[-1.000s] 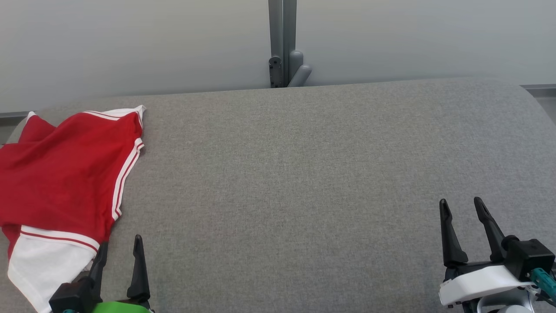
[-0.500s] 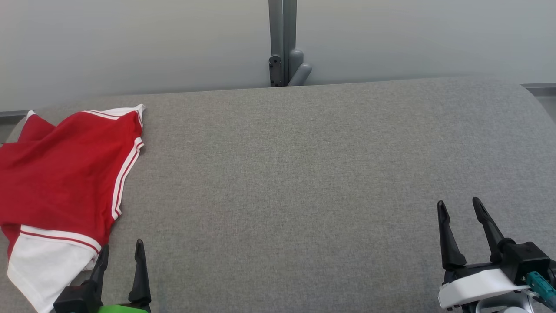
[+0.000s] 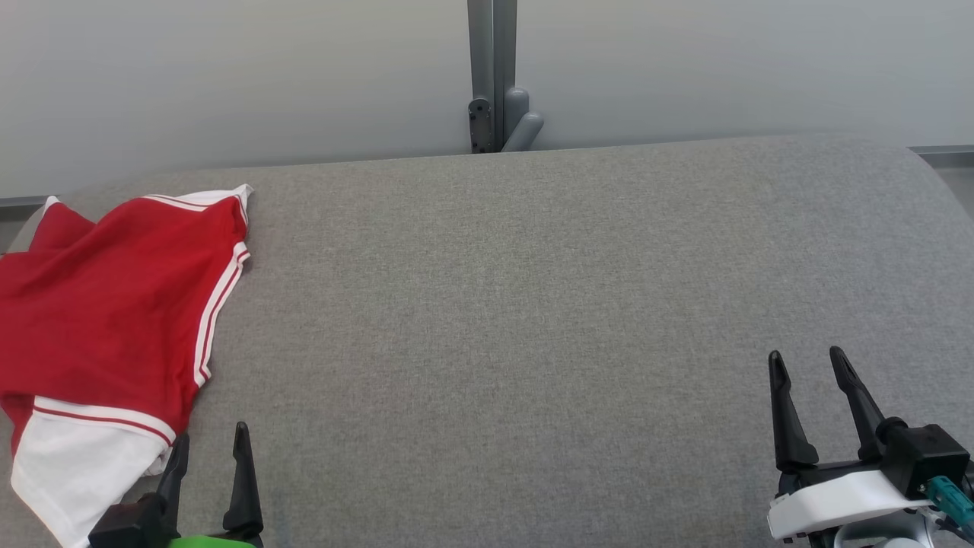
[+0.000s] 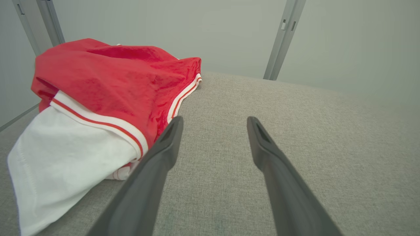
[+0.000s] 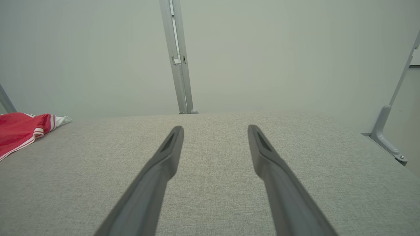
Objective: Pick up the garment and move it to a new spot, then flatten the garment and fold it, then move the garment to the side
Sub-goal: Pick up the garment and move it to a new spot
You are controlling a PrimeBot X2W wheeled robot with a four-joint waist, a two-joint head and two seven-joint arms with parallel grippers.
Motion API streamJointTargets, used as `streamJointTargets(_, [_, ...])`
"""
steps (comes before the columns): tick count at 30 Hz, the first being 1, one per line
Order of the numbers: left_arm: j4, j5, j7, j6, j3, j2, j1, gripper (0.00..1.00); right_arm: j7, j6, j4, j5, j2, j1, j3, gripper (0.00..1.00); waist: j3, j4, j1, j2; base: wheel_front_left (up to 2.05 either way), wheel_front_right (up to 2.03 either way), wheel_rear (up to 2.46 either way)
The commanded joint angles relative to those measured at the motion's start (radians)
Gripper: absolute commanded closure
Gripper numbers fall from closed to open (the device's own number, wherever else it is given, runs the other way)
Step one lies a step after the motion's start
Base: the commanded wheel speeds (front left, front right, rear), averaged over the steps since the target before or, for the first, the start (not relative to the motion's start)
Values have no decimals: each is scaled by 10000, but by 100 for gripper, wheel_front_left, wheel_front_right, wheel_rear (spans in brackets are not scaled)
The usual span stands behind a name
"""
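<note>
Red shirt-like garment with white striped trim and a white panel [image 3: 114, 320] lies crumpled at the far left of the grey fabric-covered table [image 3: 533, 304]. It is bunched and part folded over itself, with the white panel [image 3: 76, 464] nearest the robot. Same heap, same spot as a second ago; no corner lifted and nothing flattened.

Left gripper [image 3: 212, 432]: jaws spread wide and empty, sitting just beside the garment's near edge. In the left wrist view its fingers [image 4: 164, 154] straddle bare table, and the red hem [image 4: 183, 95] lies right by the left fingertip (contact can't be told). The only change is that this gripper sits a touch lower in the head view than a second ago. The whole picture also nudged slightly, so part of that is probably camera.

Right gripper [image 3: 805, 354]: wide open, empty, over bare table at the lower right, well apart from the garment. It has held its place. From its wrist view the garment [image 5: 19, 129] is a small red patch at the far left.

Grey metal post [image 3: 493, 76] stands against the pale wall behind the table.

Judgement: the task hasn't started and the first pick-up is still to come. The left arm is the obvious one for it, and the nearby white panel or red hem is the likely grab point.
</note>
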Motion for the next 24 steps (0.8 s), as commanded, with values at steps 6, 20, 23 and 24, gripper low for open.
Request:
streamJointTargets(6, [21,33,-28,-29,14,6,1,0,-35,4,32,80,-4,76,-24,0,-38,-7,0,0,0,0,0])
streamJointTargets(20, [103,105,-29,-29,-42,36,-19,0,-35,4,41,100,9,106,15,0,-94,119,0,0,0,0,0])
streamJointTargets(23, [103,133,-28,-29,-64,50,-62,0,-35,4,54,107,11,122,-30,0,-110,262,0,0,0,0,0])
streamJointTargets(24, [99,133,-28,-29,-59,59,-73,0,-35,4,49,113,14,124,-25,0,-108,330,0,0,0,0,0])
